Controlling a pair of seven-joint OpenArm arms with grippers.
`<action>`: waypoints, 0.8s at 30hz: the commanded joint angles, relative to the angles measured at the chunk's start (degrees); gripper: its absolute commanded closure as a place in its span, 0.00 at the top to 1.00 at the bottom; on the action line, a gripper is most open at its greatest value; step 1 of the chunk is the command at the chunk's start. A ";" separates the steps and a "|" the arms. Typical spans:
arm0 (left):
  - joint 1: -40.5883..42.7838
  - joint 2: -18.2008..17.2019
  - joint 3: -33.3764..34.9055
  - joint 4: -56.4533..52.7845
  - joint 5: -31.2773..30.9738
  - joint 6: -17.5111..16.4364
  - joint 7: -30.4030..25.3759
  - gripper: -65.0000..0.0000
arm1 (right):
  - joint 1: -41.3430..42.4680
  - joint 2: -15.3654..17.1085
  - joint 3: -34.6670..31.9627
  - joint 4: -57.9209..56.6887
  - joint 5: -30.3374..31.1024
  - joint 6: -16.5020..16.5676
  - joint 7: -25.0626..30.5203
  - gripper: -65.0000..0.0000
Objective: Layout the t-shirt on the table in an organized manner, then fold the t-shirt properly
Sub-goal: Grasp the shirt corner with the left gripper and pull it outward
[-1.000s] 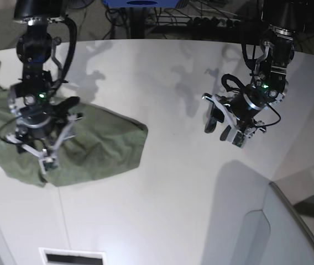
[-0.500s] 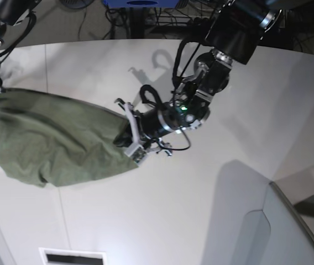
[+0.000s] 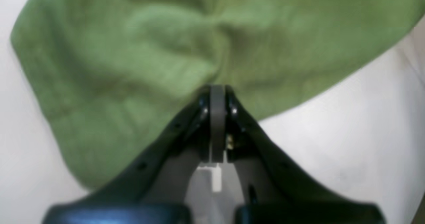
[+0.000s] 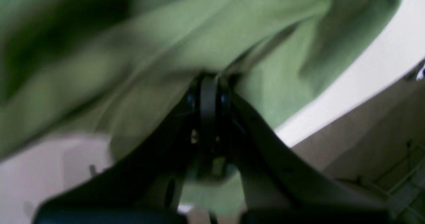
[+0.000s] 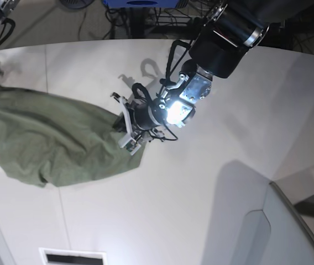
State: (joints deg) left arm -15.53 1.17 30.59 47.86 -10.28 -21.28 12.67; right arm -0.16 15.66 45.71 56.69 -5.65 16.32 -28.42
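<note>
Pinching the olive t-shirt (image 5: 46,138) at its 3 o'clock edge, your left gripper (image 5: 125,128) clamped cloth on the white table (image 5: 201,187); your right gripper (image 4: 207,81) gripped fabric toward 9 o'clock.

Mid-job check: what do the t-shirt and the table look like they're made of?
The t-shirt: soft woven or knit cloth, probably cotton, matte olive green; it bunches into loose folds where the left gripper pinches it. The table: hard, smooth, white with a matte finish, likely laminate or painted board; it takes crisp shadows and shows thin seam lines.
</note>
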 commanded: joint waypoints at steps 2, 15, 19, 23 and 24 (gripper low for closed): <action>-1.13 0.02 -0.57 1.33 -0.75 -0.13 -1.28 0.00 | 1.79 3.02 0.22 -3.02 0.24 -0.18 2.89 0.04; 11.62 -1.39 -8.74 33.86 -1.98 -0.22 11.64 0.37 | -8.23 -9.99 0.13 30.74 0.86 0.34 1.83 0.13; 16.54 -1.56 -15.69 36.58 -11.12 -0.30 17.09 0.57 | -9.20 -12.63 1.63 33.56 12.11 10.63 -6.43 0.47; 18.03 -4.20 -18.50 31.84 -22.64 -0.30 17.00 0.60 | -9.20 -12.72 3.03 33.29 20.29 16.61 -11.62 0.75; 17.86 -4.55 -18.59 29.99 -25.45 -0.30 17.00 0.60 | -9.29 -12.72 2.68 33.29 20.64 16.61 -11.71 0.77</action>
State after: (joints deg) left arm 2.92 -3.97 11.90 76.58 -35.07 -20.97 30.72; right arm -10.00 2.26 48.51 89.12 13.63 32.40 -41.15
